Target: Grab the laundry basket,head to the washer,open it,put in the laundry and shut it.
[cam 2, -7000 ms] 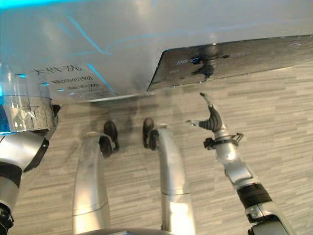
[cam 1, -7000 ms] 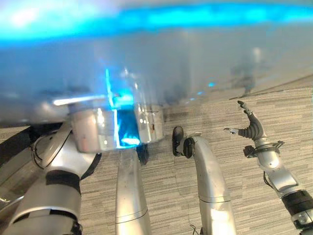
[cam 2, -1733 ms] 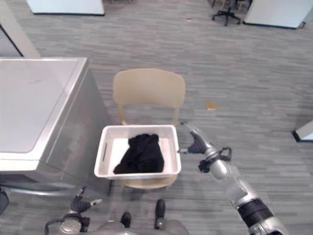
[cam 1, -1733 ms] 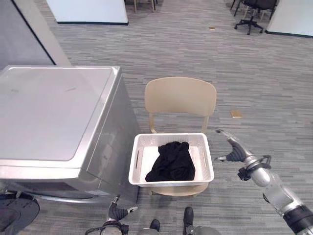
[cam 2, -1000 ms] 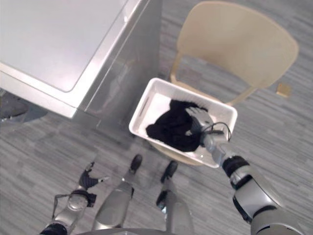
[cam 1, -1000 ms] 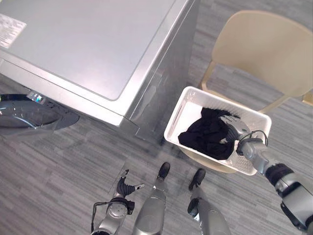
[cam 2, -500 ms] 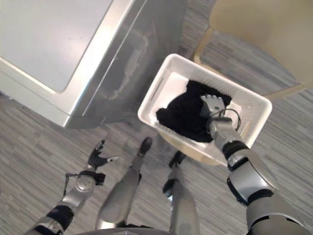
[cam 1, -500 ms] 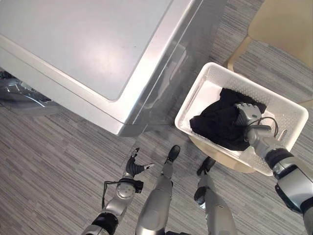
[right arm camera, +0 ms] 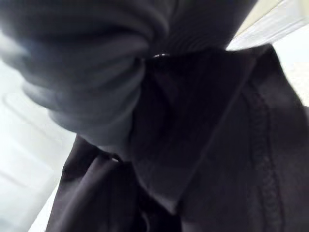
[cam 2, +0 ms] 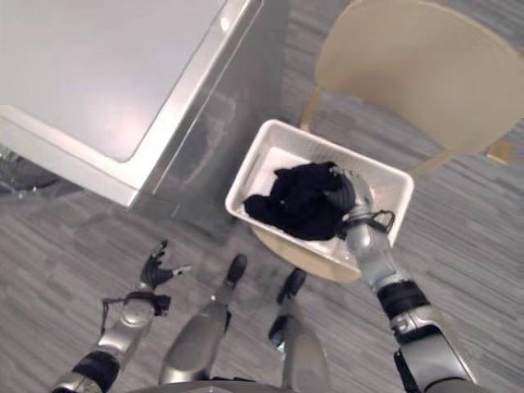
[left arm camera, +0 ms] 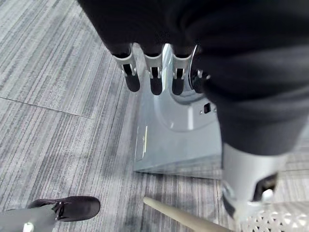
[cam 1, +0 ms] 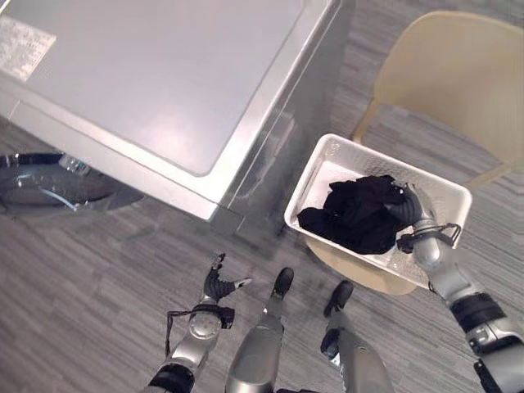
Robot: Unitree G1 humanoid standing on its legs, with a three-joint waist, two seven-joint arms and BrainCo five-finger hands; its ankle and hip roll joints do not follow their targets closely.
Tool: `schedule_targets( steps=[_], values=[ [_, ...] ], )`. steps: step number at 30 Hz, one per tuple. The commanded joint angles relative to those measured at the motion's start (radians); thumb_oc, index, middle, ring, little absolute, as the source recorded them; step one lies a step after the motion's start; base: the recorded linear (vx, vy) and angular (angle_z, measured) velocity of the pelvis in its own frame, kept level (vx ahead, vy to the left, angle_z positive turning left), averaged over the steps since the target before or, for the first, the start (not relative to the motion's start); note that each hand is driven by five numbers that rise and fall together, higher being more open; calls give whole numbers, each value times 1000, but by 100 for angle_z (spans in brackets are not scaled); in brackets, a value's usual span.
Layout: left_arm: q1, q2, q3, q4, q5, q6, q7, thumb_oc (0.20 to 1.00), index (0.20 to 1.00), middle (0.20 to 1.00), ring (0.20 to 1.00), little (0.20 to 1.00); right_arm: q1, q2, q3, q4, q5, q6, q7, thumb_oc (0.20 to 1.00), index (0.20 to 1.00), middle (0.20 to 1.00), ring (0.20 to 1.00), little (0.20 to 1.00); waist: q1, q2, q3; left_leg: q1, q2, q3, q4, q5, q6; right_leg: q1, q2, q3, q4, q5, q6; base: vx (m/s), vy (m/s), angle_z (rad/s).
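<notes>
1. Low over the grey carpet (cam 1: 98, 270), at the robot's left, the left hand (cam 1: 218, 284) hangs with fingers spread and relaxed, holding nothing, well apart from the laundry basket (cam 1: 315, 168).
2. Its own wrist view adds what the head views lack: dark-tipped fingers (left arm camera: 152, 79) straight in a row, with the washer's lower front (left arm camera: 174, 140) past them.
3. Beyond the left hand stands the washer (cam 1: 164, 90), silver, its flat top closed; a rounded glassy part (cam 1: 49, 192) juts out at its front, low on the left.
4. Just beside the washer, the white perforated basket sits on a tan chair (cam 2: 409, 74).
5. Inside lies the laundry (cam 1: 356, 214), a crumpled black garment.
6. On its right edge the right hand (cam 2: 350, 196) is curled into the cloth; the right wrist view shows black fabric (right arm camera: 222, 145) with a stitched seam pressed close.
</notes>
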Motion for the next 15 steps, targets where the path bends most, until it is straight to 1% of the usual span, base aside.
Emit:
schedule_targets(
  steps=[1, 4, 5, 6, 7, 8, 9, 10, 11, 12, 13, 14, 15],
  values=[
    [76, 29, 37, 8, 34, 8, 7, 1000, 1000, 1000, 1000, 1000, 70, 61, -35, -91, 163, -95, 26, 200, 200, 200, 200, 200, -12, -56, -119, 46, -38, 60, -14, -76, 32, 80, -14, 75, 80, -165, 86, 74, 47, -28],
    [116, 25, 71, 10, 23, 24, 4, 1000, 1000, 1000, 1000, 1000, 131, 115, -75, -194, 289, -128, 79, 200, 200, 200, 200, 200, -34, -62, -159, 99, -31, 87, -14, -93, 45, 116, -7, 108, 78, -164, 87, 86, 108, -37],
    [144, 23, 94, 5, 14, 29, 1, 1000, 1000, 1000, 1000, 1000, 161, 141, -77, -267, 352, -146, 125, 200, 200, 200, 200, 200, -43, -63, -181, 141, -26, 117, -14, -109, 54, 138, 0, 139, 84, -165, 91, 78, 119, -42],
    [145, 23, 94, 5, 14, 30, 1, 1000, 1000, 1000, 1000, 1000, 163, 141, -77, -270, 353, -145, 126, 200, 200, 200, 200, 200, -40, -64, -180, 144, -25, 119, -14, -110, 54, 139, 1, 142, 84, -165, 91, 55, 121, -56],
    [156, 22, 105, 1, 8, 30, -1, 1000, 1000, 1000, 1000, 1000, 173, 148, -73, -302, 379, -151, 147, 200, 200, 200, 200, 200, -43, -64, -188, 162, -21, 136, -14, -114, 56, 147, 2, 156, 90, -163, 94, -32, 87, -65],
    [168, 22, 112, -5, 5, 31, -3, 1000, 1000, 1000, 1000, 1000, 192, 159, -63, -369, 409, -165, 186, 200, 200, 200, 200, 200, -52, -58, -190, 188, -14, 154, -13, -121, 65, 138, 4, 187, 138, -156, 105, -33, 88, -65],
    [168, 22, 112, -5, 5, 31, -3, 1000, 1000, 1000, 1000, 1000, 193, 159, -63, -370, 409, -165, 187, 200, 200, 200, 200, 200, -50, -59, -190, 189, -14, 156, -13, -121, 65, 137, 4, 189, 140, -157, 105, -146, 29, -54],
    [155, 34, 113, -10, 24, 32, 4, 1000, 1000, 1000, 1000, 1000, 207, 157, -63, -422, 404, -169, 210, 200, 200, 200, 200, 200, -62, -53, -175, 186, -6, 155, 3, -115, 70, 126, 12, 245, 209, -163, 115, -112, -20, -42],
    [155, 34, 113, -10, 24, 32, 4, 1000, 1000, 1000, 1000, 1000, 207, 157, -64, -423, 404, -168, 210, 200, 200, 200, 200, 200, -60, -54, -174, 187, -6, 156, 3, -116, 70, 124, 11, 247, 214, -166, 115, -325, -63, -29],
    [137, 43, 115, -21, 24, 26, 16, 1000, 1000, 1000, 1000, 1000, 217, 154, -58, -474, 414, -189, 223, 200, 200, 200, 200, 200, -62, -47, -163, 156, 1, 147, 50, -110, 72, 122, 23, 291, 291, -199, 111, -215, -43, -17],
    [137, 43, 115, -21, 24, 26, 16, 1000, 1000, 1000, 1000, 1000, 218, 154, -59, -475, 414, -188, 223, 200, 200, 200, 200, 200, -62, -48, -162, 155, 0, 147, 54, -112, 72, 120, 22, 292, 295, -202, 111, -332, -74, 21],
    [130, 45, 118, -20, 23, 25, 20, 1000, 1000, 1000, 1000, 1000, 226, 151, -60, -496, 415, -194, 229, 200, 200, 200, 200, 200, -60, -45, -163, 129, 1, 138, 73, -105, 70, 130, 28, 310, 340, -218, 103, -333, -126, 59],
    [127, 49, 122, -25, 33, 18, 29, 1000, 1000, 1000, 1000, 1000, 242, 148, -63, -532, 409, -202, 248, 200, 200, 200, 200, 200, -51, -40, -176, 80, 2, 114, 81, -82, 64, 151, 50, 358, 414, -224, 97, -440, -194, 79]
  ],
)
